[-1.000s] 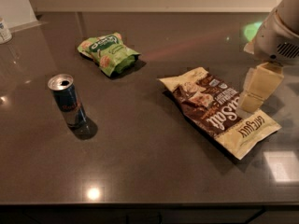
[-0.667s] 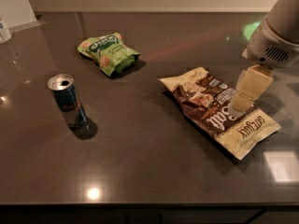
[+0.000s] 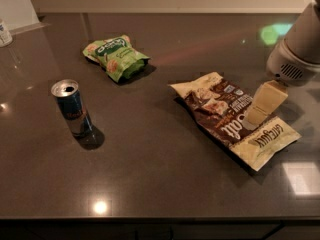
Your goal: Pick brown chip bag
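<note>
brown chip bag (image 3: 222,115) lies flat on the right side of the dark table (image 3: 150,179), well apart from the green snack bag (image 3: 117,59) and the can (image 3: 72,108). the gripper (image 3: 255,116) hangs low over the bag's middle; how wide it stands cannot be told.

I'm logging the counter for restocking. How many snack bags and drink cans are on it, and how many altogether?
Snack bags: 2 (brown chip bag, green snack bag)
Drink cans: 1 (blue energy drink can)
Total: 3
The end effector is over the brown chip bag's right half. A white object cut off at the left edge is not counted.
</note>
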Robot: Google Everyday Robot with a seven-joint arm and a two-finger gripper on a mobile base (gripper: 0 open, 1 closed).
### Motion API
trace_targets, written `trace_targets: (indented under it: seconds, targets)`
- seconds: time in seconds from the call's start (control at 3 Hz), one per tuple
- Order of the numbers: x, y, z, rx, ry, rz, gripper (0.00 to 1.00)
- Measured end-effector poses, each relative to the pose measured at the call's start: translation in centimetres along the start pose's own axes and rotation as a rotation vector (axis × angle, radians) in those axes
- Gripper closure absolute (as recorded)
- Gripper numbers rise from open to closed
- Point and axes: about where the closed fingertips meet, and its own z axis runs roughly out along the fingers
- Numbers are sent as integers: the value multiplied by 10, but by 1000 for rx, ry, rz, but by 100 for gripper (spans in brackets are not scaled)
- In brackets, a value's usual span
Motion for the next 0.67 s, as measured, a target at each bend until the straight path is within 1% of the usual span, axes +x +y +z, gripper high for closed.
trace_targets:
  seconds: [0.33,0.67]
  targets:
    - [5,-5,15,-16,5,33,0]
    - [5,-3,30,-44,6,48,0]
